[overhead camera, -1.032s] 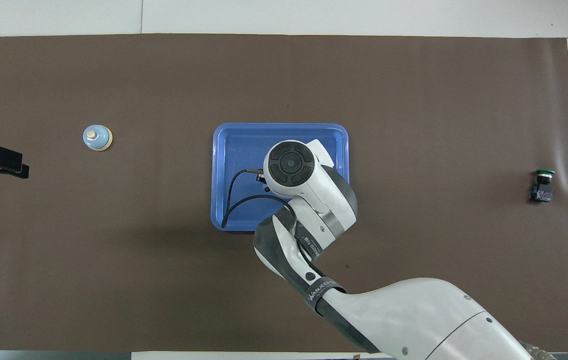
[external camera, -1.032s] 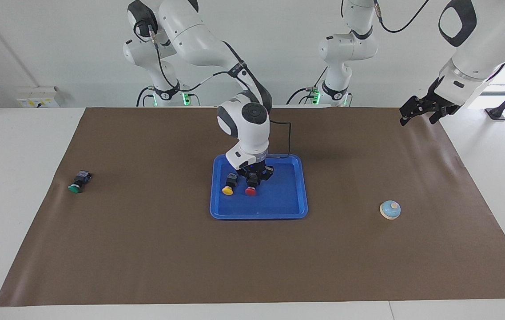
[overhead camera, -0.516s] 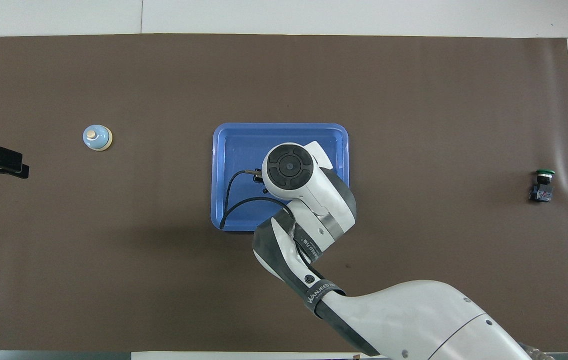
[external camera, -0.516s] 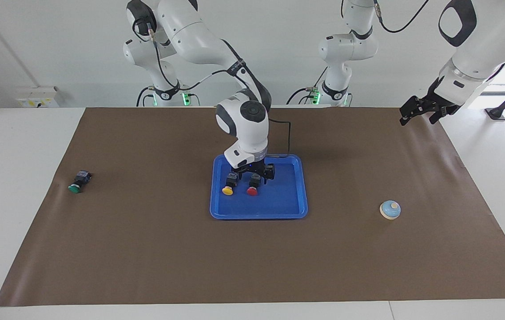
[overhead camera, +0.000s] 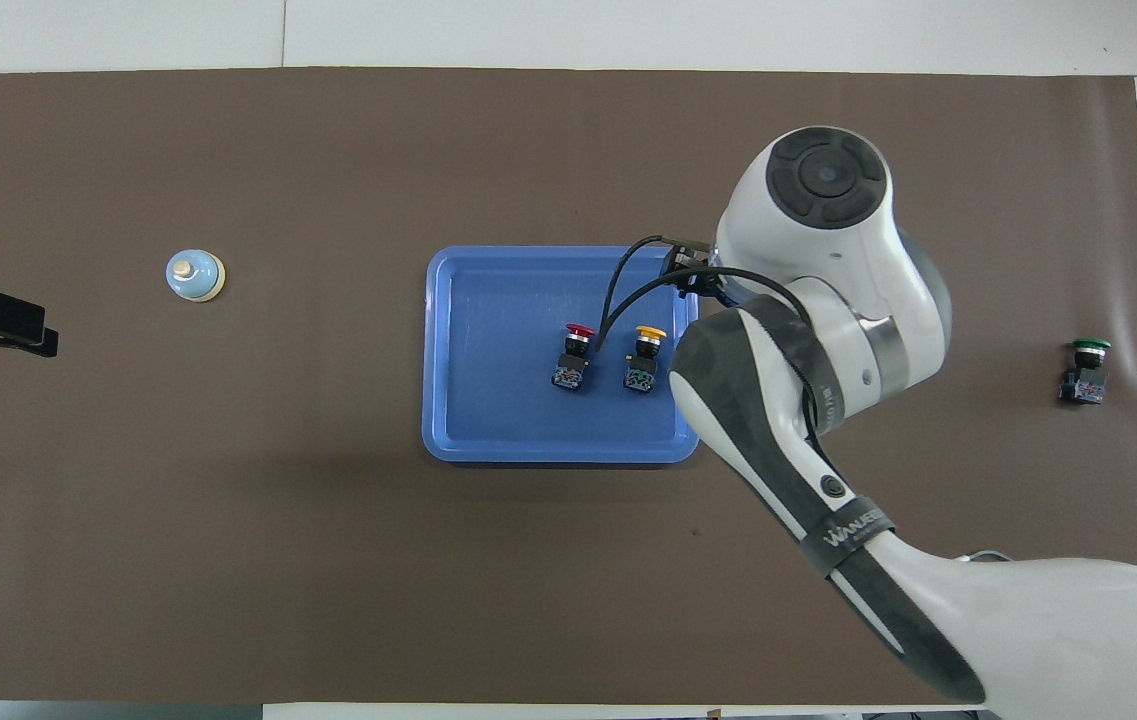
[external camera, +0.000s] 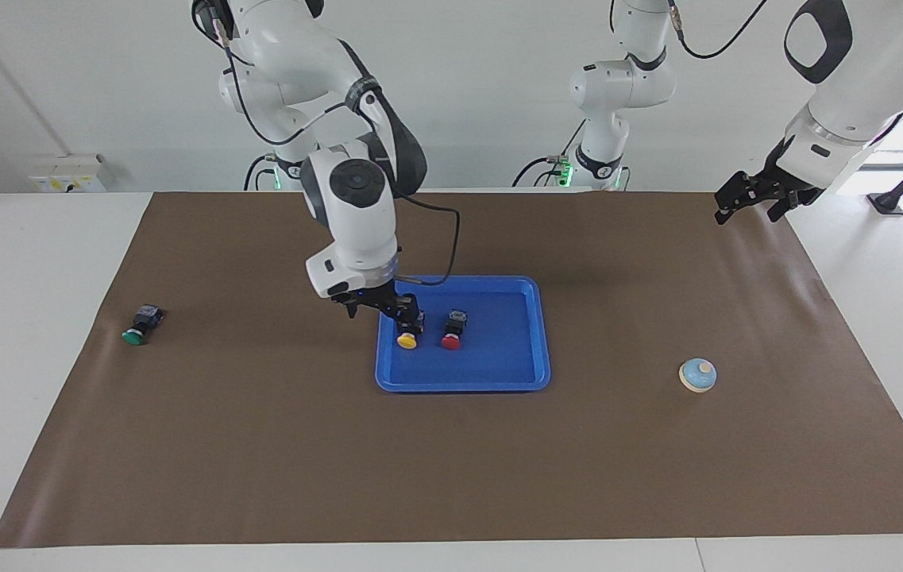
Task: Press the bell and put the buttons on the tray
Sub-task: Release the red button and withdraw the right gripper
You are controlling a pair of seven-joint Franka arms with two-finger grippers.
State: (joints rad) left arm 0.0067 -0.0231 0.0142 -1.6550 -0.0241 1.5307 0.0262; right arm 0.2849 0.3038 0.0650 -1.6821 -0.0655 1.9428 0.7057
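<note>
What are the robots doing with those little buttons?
They are collecting buttons on the blue tray. The red button and the yellow button already lie in it, side by side. The right gripper hangs open and empty over the tray's edge beside the yellow one. The green button lies on the mat toward the right arm's end. The left gripper waits, open, and the bell sits untouched.

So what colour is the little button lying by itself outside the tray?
Green cap on a black body: the green button, clearest in the facing view.

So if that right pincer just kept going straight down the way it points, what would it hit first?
Probably the blue tray's rim or the brown mat beside it. The open right pincer points down over that edge, close to the yellow button; depth is unclear.
</note>
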